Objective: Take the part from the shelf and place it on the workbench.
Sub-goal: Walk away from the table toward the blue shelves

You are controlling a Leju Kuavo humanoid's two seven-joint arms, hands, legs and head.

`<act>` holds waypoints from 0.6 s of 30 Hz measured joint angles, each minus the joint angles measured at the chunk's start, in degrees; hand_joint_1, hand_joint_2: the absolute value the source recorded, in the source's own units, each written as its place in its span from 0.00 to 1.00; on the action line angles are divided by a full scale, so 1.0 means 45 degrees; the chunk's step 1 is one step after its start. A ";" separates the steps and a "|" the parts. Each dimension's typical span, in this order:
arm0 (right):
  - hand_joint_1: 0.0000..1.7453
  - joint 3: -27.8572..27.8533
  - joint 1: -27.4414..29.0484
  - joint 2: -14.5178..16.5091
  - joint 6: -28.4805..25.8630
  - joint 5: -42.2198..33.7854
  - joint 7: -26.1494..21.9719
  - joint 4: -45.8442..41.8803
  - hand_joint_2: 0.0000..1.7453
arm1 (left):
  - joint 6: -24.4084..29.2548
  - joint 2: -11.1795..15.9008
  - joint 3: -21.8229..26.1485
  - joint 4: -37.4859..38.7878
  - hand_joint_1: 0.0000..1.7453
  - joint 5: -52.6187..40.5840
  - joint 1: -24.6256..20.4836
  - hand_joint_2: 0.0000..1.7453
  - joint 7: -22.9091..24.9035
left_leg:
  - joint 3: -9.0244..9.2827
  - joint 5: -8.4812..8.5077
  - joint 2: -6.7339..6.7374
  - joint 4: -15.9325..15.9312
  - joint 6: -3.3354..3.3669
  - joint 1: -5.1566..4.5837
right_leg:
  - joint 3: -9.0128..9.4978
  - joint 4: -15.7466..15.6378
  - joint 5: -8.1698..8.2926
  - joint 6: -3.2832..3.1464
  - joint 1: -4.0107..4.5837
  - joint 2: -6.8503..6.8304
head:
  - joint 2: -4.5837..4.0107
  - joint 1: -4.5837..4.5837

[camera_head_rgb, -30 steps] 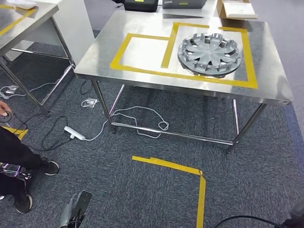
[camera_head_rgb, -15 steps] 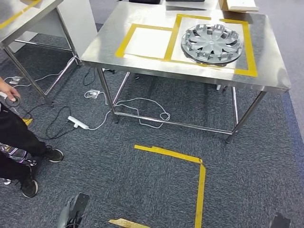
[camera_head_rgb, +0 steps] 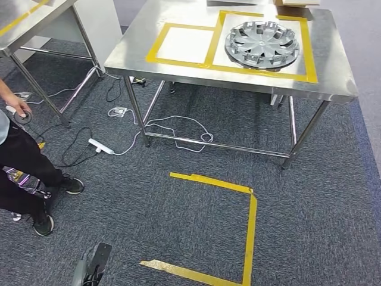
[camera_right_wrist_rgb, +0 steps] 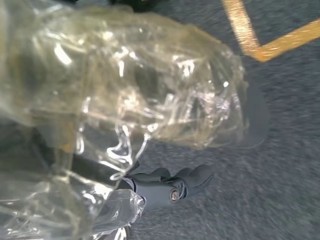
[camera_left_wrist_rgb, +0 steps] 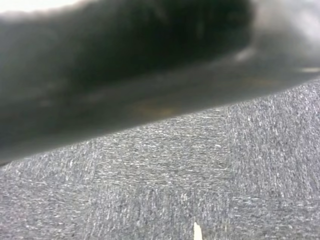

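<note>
In the right wrist view my right hand is wrapped in crumpled clear plastic; the plastic hides most of the hand, and dark fingers curl under it above grey carpet. The steel workbench stands ahead in the head view with yellow-taped rectangles; the left one is bare and a silver wheel cover lies in the right one. My left hand hangs low at the bottom left, holding nothing.
A person stands on the left, one hand holding a small ring-shaped thing. Cables and a white power strip lie under and beside the bench. Yellow tape marks a corner on the carpet. A second steel table stands far left.
The camera has moved: the workbench sits higher in the picture and more floor tape shows below. The person's legs have come further into view on the left.
</note>
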 joint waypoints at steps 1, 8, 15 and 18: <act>0.00 -0.0001 -0.0005 0.0024 0.0074 0.0069 0.0032 0.0049 0.00 | 0.0000 0.0000 0.0001 0.0000 0.00 -0.0006 0.0003 0.00 0.0001 | -0.0103 -0.0233 -0.0017 0.0243 -0.0072 0.0007 | -0.0019 -0.0016 0.0053 -0.0108 -0.0028 0.0005 | 0.0000 -0.0020; 0.00 -0.0022 -0.0025 0.0071 0.0235 0.0220 0.0059 0.0237 0.00 | -0.0008 -0.0007 0.0006 0.0015 0.00 -0.0038 0.0026 0.00 0.0028 | -0.0793 -0.1636 -0.0089 0.3227 -0.0286 0.0140 | -0.0372 0.0246 0.0281 -0.0311 -0.0007 0.0179 | -0.0001 -0.0049; 0.00 -0.0027 -0.0101 0.0125 0.0276 0.0316 0.0069 0.0331 0.00 | -0.0010 -0.0013 0.0007 0.0026 0.00 -0.0066 0.0027 0.00 0.0044 | 0.0693 -0.0793 -0.0434 0.0254 0.0128 0.0182 | -0.0765 0.0493 0.0295 0.0057 0.0033 0.0594 | 0.0000 -0.0044; 0.00 -0.0005 -0.0128 0.0125 0.0413 0.0661 0.0076 0.0384 0.00 | -0.0018 -0.0053 0.0016 0.0029 0.00 -0.0106 0.0024 0.00 0.0062 | 0.0657 -0.0742 -0.0164 0.0070 0.0289 0.0261 | -0.1497 0.1843 -0.0560 0.0272 0.0011 0.0264 | 0.0000 0.0030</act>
